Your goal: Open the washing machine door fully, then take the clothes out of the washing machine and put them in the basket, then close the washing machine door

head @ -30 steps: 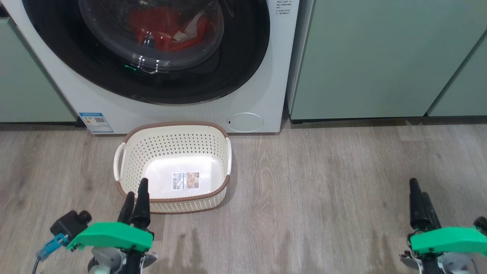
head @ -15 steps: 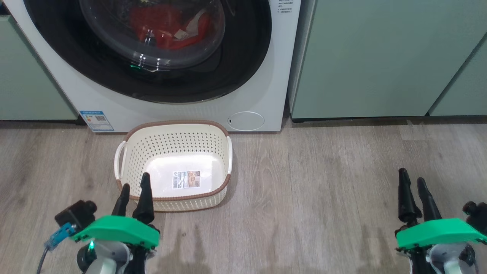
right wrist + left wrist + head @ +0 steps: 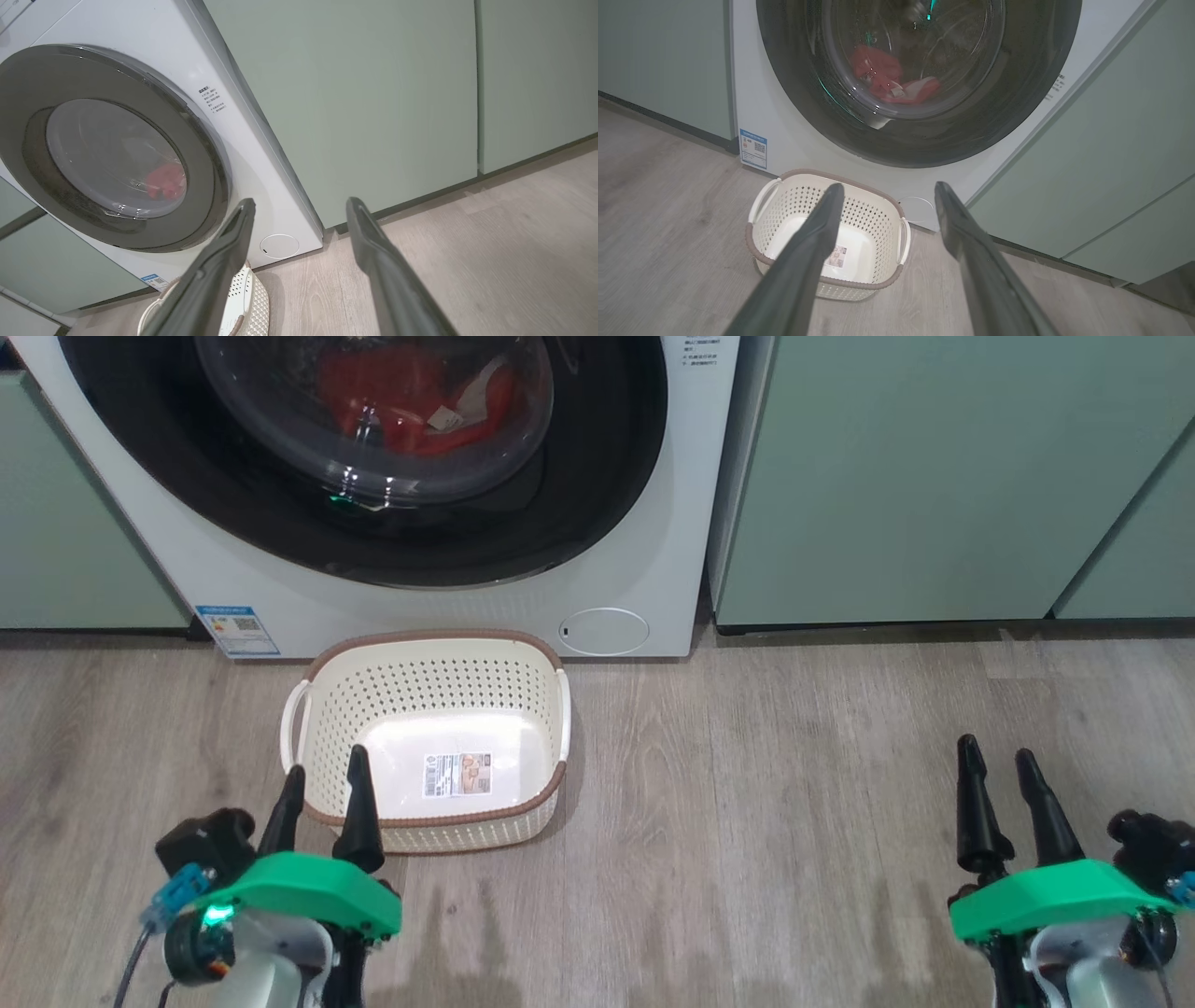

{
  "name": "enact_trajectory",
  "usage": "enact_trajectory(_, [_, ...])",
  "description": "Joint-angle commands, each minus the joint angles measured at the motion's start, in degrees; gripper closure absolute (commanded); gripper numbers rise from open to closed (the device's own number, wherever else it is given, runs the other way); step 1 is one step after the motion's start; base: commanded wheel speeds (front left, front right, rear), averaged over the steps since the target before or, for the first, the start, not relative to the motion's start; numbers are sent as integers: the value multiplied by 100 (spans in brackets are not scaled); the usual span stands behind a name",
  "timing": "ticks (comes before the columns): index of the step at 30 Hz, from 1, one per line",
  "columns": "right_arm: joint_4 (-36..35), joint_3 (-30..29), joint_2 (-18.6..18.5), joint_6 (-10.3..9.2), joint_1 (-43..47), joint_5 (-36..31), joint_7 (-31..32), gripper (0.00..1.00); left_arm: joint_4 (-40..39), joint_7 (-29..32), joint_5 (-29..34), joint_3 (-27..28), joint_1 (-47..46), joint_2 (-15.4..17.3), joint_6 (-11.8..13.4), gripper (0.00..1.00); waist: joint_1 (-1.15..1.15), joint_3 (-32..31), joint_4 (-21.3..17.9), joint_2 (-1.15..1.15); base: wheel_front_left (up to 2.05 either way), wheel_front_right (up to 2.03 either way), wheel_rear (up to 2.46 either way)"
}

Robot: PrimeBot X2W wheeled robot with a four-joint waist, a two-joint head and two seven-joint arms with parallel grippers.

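My left end effector [image 3: 326, 761] at 7 o'clock and right end effector [image 3: 995, 749] at 5 hang empty, fingers apart. The round, glossy black-rimmed door [image 3: 373, 476] with bulging clear window is shut at 12 over the red jersey [image 3: 392, 392]. I'd hook that slick rim's edge and swing wide above the cream perforated plastic basket [image 3: 434, 639].

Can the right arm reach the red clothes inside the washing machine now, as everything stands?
Probably not yet. The door looks shut, and the red clothes lie behind its clear window. The right tool, open, is well off to the door's right. The door must be opened first.
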Motion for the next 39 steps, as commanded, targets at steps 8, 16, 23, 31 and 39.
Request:
enact_trajectory(8, [-258, 136, -83, 0, -288, -715, -214, 0, -292, -196, 692, -48, -356, 179, 230, 0, 0, 6, 6, 0, 0, 0, 0])
enact_trajectory(16, [-282, 157, -88, 0, -333, -1119, -332, 0, -387, -314, 1106, -57, -386, 193, 274, 0, 0, 14, 9, 0, 0, 0, 0])
enact_trajectory(23, [-269, 185, -94, -1, -368, -1499, -450, 0, -353, -432, 1553, -14, -412, 172, 297, 0, 0, 31, 23, 0, 0, 0, 0])
enact_trajectory(31, [-218, 226, -100, -1, -384, -1847, -586, 0, -247, -567, 2048, 117, -452, 107, 242, 0, 0, 45, 45, 0, 0, 0, 0])
enact_trajectory(39, [-142, 241, -106, -1, -406, -2178, -721, 0, -159, -702, 2510, 362, -499, -3, 112, 0, 0, 48, 56, 0, 0, 0, 0])
